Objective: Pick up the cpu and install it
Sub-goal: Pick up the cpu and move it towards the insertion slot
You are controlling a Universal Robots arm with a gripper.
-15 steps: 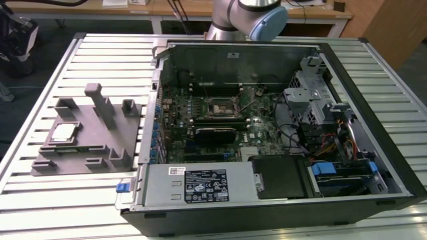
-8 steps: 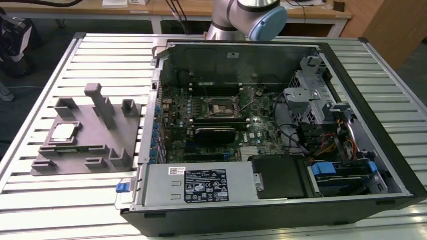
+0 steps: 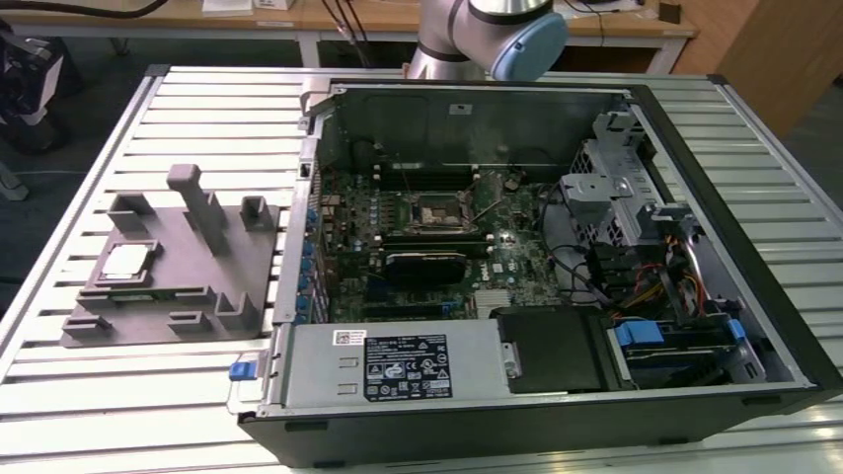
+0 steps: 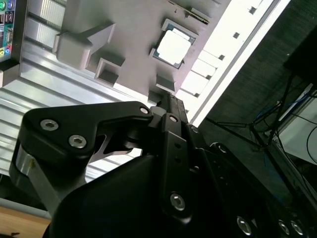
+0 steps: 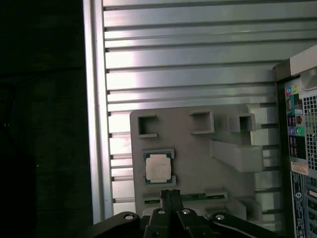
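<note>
Gripping this cpu (image 5: 158,167) calls for care: judge it light, stiff, slick on its metal top and fragile underneath, so you should take it by two opposite edges. It lies flat in a shallow square pocket of the grey holder (image 5: 198,158) on the desk (image 5: 188,59), just beyond the claw (image 5: 171,192), whose fingers are pressed together on nothing. Off to the claw's side, the open computer case (image 3: 527,434) holds the board with its dark socket (image 3: 435,211).
</note>
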